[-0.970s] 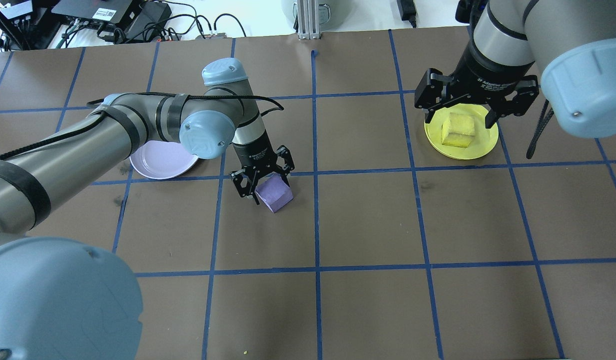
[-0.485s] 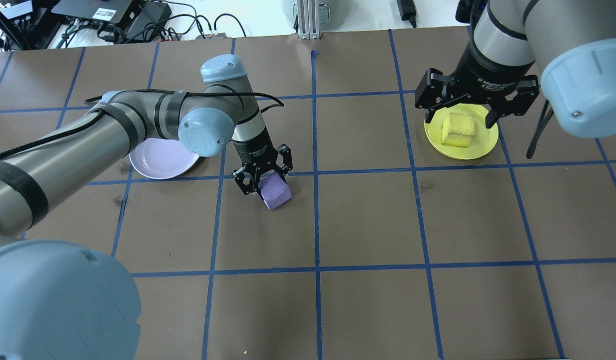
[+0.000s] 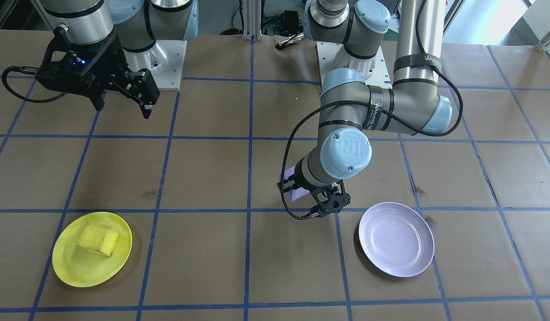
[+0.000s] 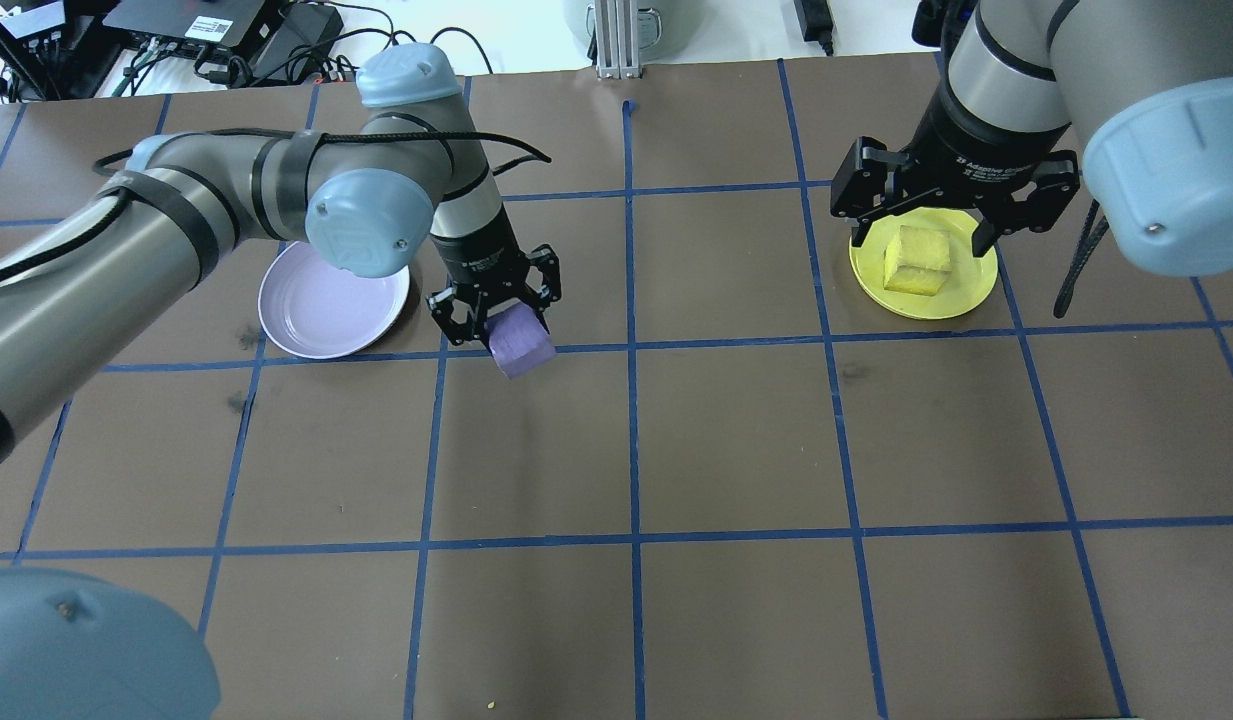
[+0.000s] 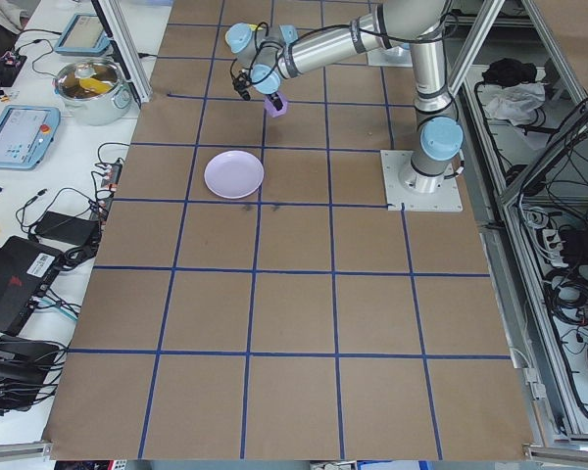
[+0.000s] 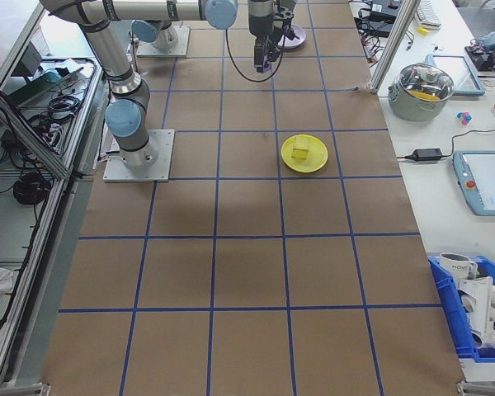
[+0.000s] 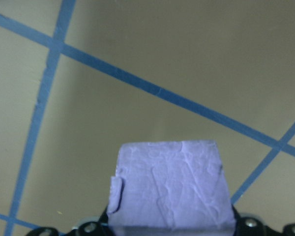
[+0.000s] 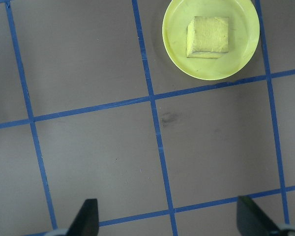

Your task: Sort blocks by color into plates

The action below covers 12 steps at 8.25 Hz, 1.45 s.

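Left gripper (image 3: 311, 196) clamping purple block (image 3: 296, 194), lavender plate (image 3: 396, 239) beside, yellow block (image 3: 97, 238) on yellow plate (image 3: 69, 267)

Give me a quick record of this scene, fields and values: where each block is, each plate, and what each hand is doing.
purple block: held in the left hand, lifted off the table, beside the lavender plate
lavender plate: empty
yellow block: lying in the yellow plate
right hand: open, holding nothing, raised above the table, short of the yellow plate
sorting: yellow done, purple not yet placed
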Each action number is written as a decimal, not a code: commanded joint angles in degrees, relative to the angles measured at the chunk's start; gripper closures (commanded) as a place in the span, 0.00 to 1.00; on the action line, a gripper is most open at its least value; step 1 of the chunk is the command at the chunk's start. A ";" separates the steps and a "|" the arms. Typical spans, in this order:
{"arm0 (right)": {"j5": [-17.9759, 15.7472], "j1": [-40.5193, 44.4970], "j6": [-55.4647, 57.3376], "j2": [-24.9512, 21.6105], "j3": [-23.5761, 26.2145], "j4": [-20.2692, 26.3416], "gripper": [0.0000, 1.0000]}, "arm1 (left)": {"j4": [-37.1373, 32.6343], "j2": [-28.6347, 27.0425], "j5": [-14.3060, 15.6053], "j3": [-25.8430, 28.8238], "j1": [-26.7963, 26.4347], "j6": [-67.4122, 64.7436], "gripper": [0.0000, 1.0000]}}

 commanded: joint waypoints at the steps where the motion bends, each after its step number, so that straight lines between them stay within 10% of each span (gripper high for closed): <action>1: 0.05 0.00 0.00 -0.02 0.00 0.08 0.00 | -2.70 0.63 7.28 5.24 6.41 16.15 1.00; 9: 0.04 0.00 0.00 -0.11 0.53 -0.09 0.00 | 2.30 -8.16 13.87 8.24 20.34 48.90 0.95; 10: -0.04 0.00 0.00 -0.46 0.53 -0.09 0.00 | 2.30 -8.08 13.35 8.24 20.25 48.81 0.01; 12: 0.22 0.00 0.00 -0.64 0.62 -0.09 0.00 | 1.60 -6.77 14.22 8.24 19.90 48.46 0.00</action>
